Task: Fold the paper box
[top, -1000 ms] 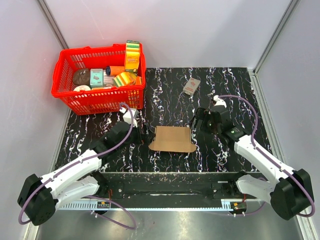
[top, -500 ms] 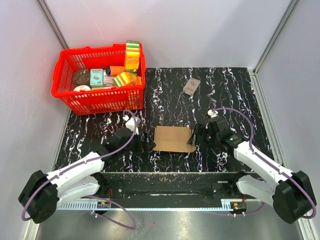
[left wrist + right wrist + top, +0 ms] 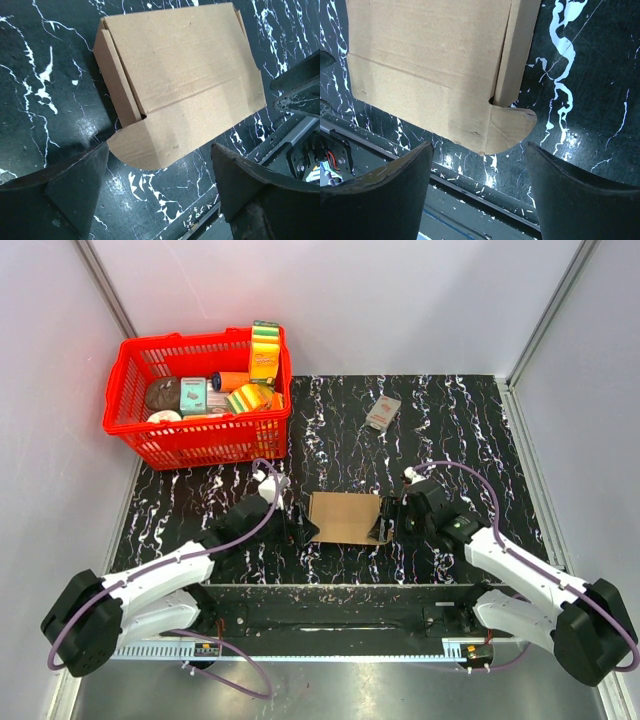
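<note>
The paper box [image 3: 345,518] is a flat brown cardboard sheet with folded side strips and rounded corner flaps, lying on the black marbled table. My left gripper [image 3: 299,525] is open at its left edge; in the left wrist view the box [image 3: 185,85] lies just beyond my open fingers [image 3: 65,190], its rounded flap between them. My right gripper [image 3: 388,520] is open at the box's right edge; in the right wrist view the box [image 3: 435,70] lies just beyond my open fingers [image 3: 385,195]. Neither gripper holds anything.
A red basket [image 3: 135,435] with several packaged goods stands at the back left. A small grey-and-red packet [image 3: 382,412] lies at the back centre. The table's near edge and a metal rail [image 3: 470,195] run just below the box.
Both grippers have moved inward and toward the near edge, closing in on the box's left and right edges. The box has stayed in place.
</note>
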Motion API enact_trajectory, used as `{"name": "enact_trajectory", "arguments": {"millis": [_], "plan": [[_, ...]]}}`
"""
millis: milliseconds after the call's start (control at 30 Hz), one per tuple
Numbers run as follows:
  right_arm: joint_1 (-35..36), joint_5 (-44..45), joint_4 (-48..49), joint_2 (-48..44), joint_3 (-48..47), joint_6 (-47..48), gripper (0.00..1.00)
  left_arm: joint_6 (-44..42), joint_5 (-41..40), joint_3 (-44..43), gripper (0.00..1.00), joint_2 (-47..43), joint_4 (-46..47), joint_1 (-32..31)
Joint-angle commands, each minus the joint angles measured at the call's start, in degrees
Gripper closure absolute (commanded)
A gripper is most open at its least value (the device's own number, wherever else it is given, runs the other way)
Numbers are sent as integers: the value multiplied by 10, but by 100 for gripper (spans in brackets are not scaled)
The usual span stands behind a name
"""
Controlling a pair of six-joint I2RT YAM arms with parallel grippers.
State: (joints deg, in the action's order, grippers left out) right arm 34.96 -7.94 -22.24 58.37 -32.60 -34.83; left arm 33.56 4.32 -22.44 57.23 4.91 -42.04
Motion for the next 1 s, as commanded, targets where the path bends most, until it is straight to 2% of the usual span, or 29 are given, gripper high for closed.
{"name": "enact_trajectory", "arguments": {"millis": [0,200,967], "plan": [[5,9,24,9,-4,-2,22,8,26,0,15,16,45,-15],[5,1,33,12,-4,-2,25,14,23,7,22,28,60,-28],[5,-54,72,48,3,-8,30,21,38,7,24,42,76,-33]]}}
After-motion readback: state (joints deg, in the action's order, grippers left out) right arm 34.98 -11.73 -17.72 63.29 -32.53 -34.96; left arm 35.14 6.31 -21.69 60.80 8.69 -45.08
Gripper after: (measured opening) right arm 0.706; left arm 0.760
